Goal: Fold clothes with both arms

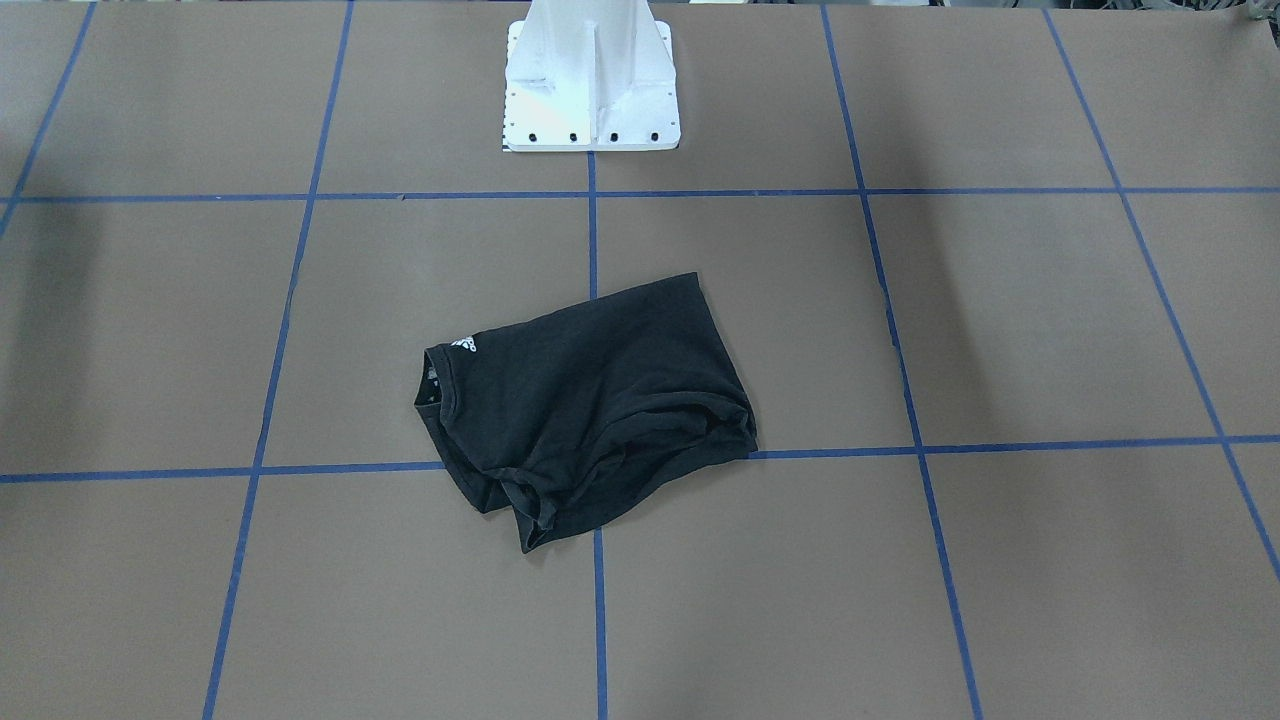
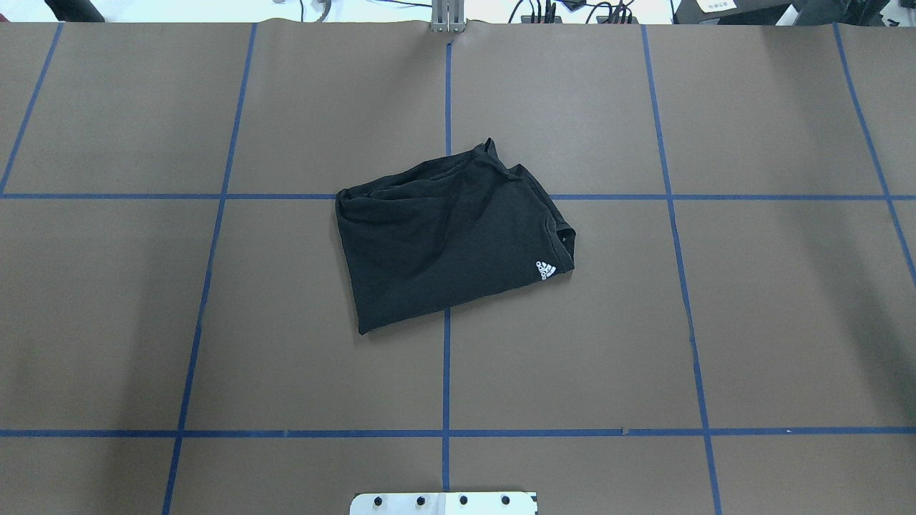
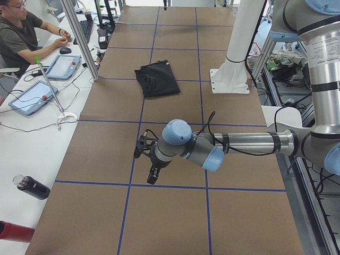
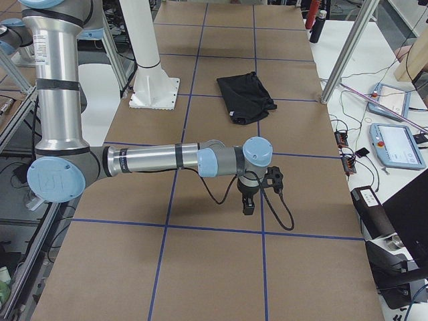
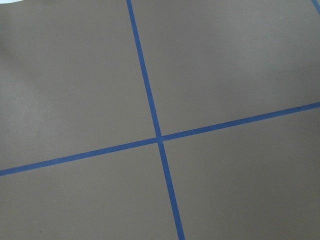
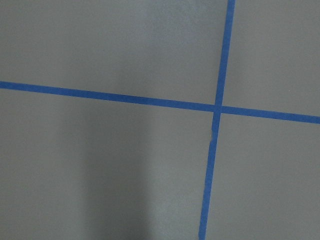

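T-shirt [image 1: 590, 400] lies folded on table [image 1: 1000, 320], apart from left gripper [image 3: 151, 177] and right gripper [image 4: 249, 207], finger spread unclear.

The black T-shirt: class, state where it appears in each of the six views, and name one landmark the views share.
Front-facing: T-shirt just below centre.
Overhead: T-shirt at centre.
Exterior left: T-shirt upper middle.
Exterior right: T-shirt upper middle.
Left wrist: not in it.
Right wrist: not in it.
Landmark: white pedestal base, in all four exterior views.
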